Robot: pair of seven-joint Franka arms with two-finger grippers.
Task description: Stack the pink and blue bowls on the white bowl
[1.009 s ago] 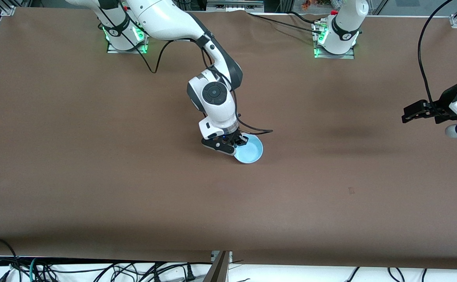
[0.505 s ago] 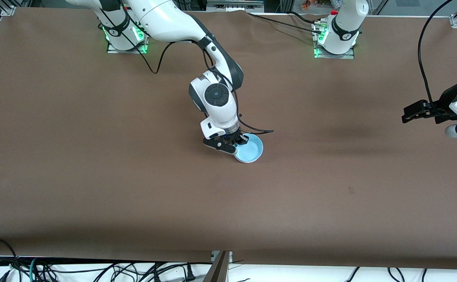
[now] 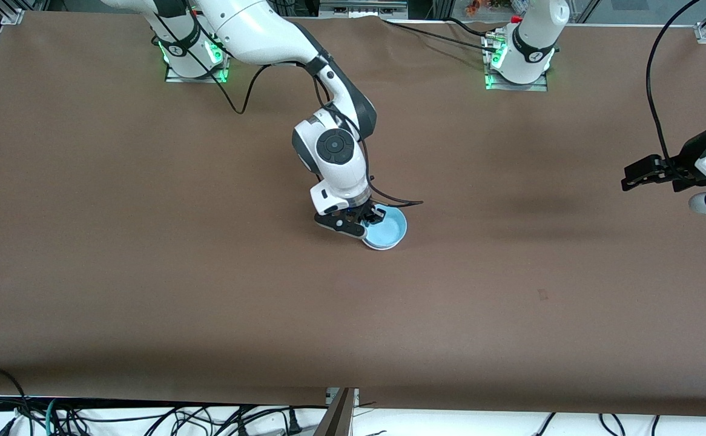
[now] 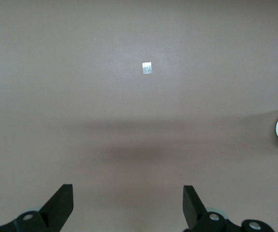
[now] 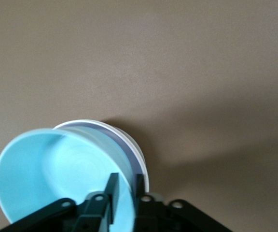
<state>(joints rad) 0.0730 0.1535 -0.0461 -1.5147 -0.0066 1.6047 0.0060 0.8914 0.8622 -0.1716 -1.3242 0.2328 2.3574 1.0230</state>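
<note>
The light blue bowl sits nested in a stack near the table's middle. In the right wrist view this blue bowl leans inside the white bowl, whose rim shows around it. A pale band lies between them; I cannot tell whether it is the pink bowl. My right gripper is at the blue bowl's rim on the robots' side. In its own view the right gripper has one finger inside the rim and one outside, slightly parted and open. My left gripper waits open over the left arm's end of the table.
The brown table is bare around the stack. A small scrap of tape lies nearer the front camera toward the left arm's end; the same tape shows in the left wrist view. Cables run along the table's front edge.
The right gripper's fingers have parted a little at the blue bowl's rim, and the bowl has settled slightly lower in the stack. The left arm has not moved.
</note>
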